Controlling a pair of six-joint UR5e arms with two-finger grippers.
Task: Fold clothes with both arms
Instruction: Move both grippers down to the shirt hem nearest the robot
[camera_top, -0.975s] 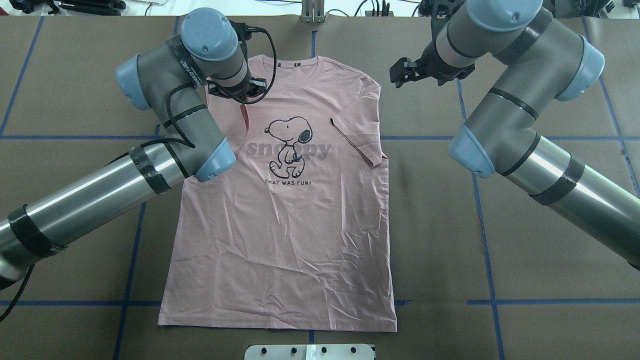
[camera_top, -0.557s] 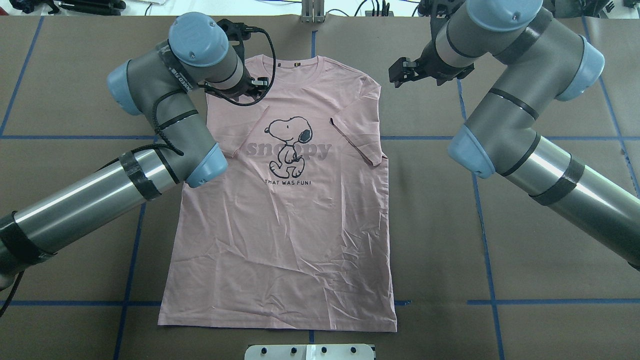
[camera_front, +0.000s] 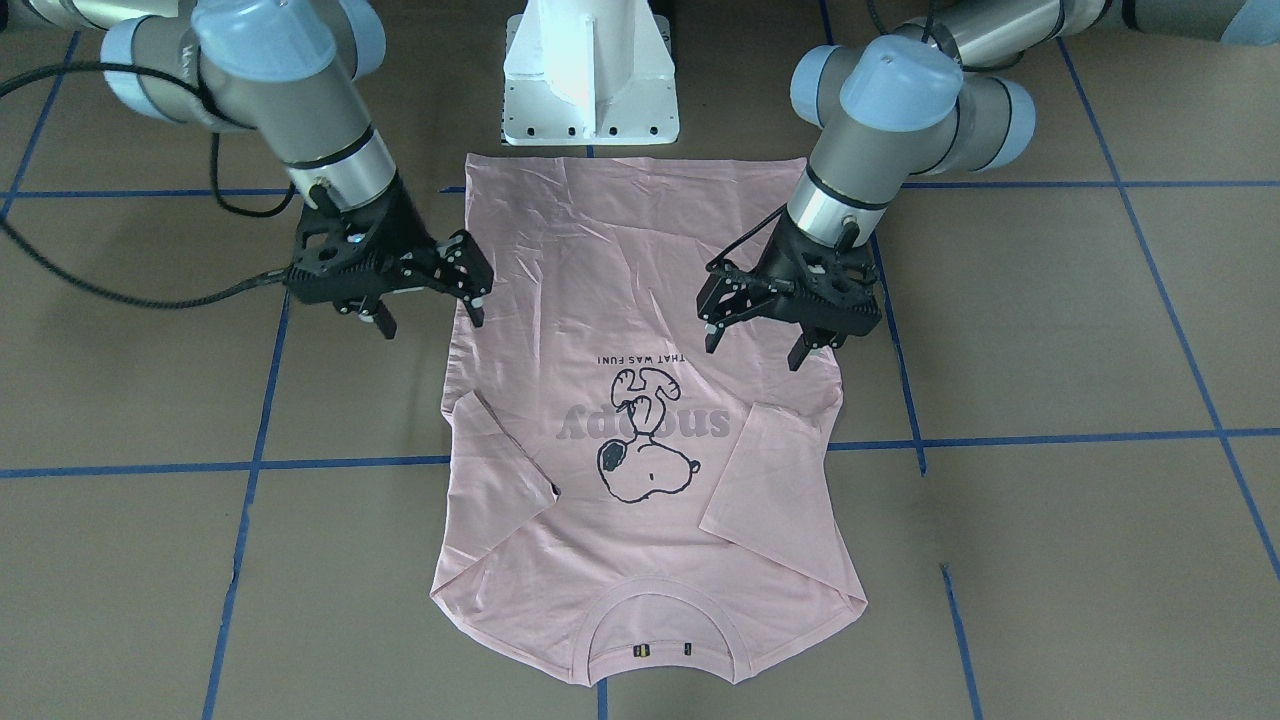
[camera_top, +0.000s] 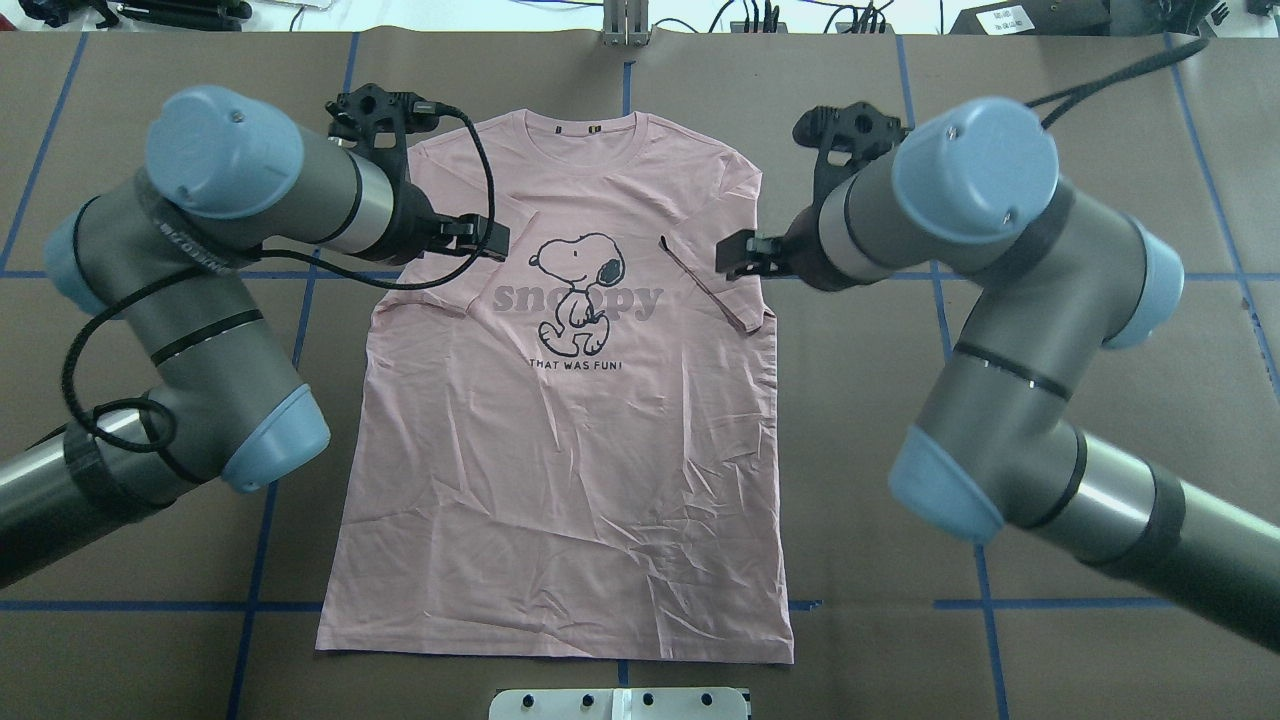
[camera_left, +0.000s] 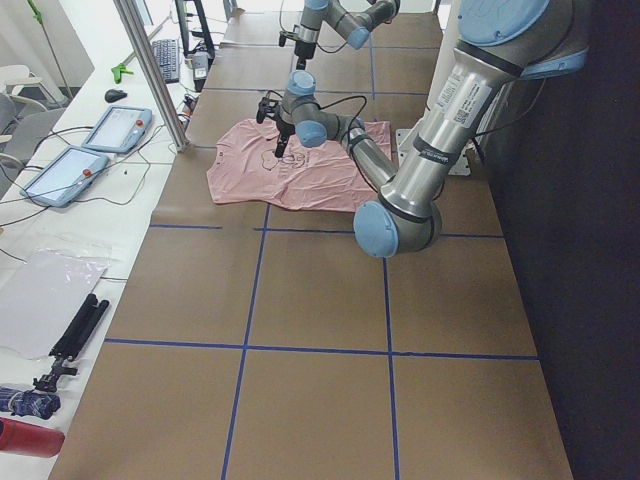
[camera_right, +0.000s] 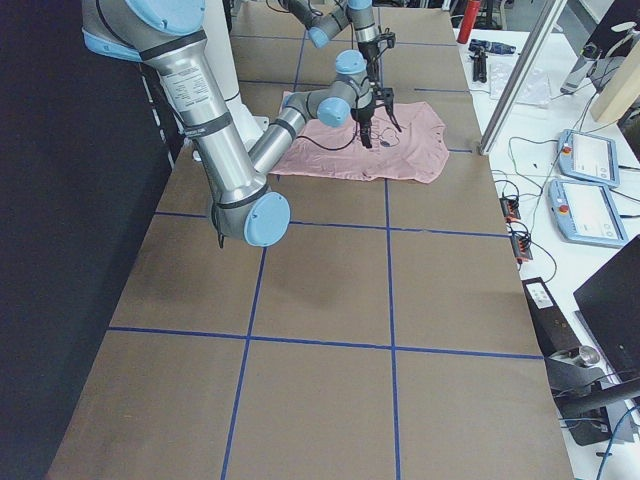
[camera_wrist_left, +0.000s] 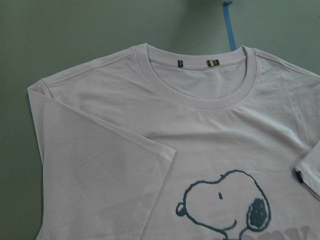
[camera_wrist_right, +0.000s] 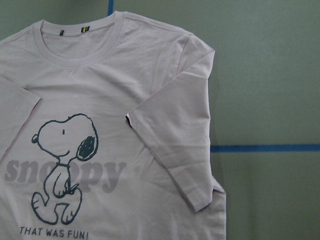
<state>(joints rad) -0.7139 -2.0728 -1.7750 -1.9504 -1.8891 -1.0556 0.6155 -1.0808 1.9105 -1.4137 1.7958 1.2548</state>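
The pale pink T-shirt (camera_top: 560, 450) lies flat on the table, print up, collar at the far side. Both short sleeves are folded inward onto the chest, one (camera_front: 765, 470) on my left side and one (camera_front: 500, 455) on my right. My left gripper (camera_front: 755, 345) hangs open well above the shirt's left side beside the print, holding nothing. My right gripper (camera_front: 432, 318) hangs open over the shirt's right edge at about the same height, also holding nothing. The left wrist view shows the collar (camera_wrist_left: 200, 95) and the right wrist view the folded sleeve (camera_wrist_right: 175, 130).
The brown table (camera_top: 1050, 330) carries blue tape lines. The white pedestal base (camera_front: 590, 75) stands just behind the shirt's hem. A white bracket (camera_top: 620, 703) sits at the near edge. Tablets (camera_left: 60, 170) and cables lie on a side bench beyond the collar end.
Both arms have swung back from the collar end toward mid-chest. The left gripper has come off the left sleeve area, and that sleeve lies flat and folded in.
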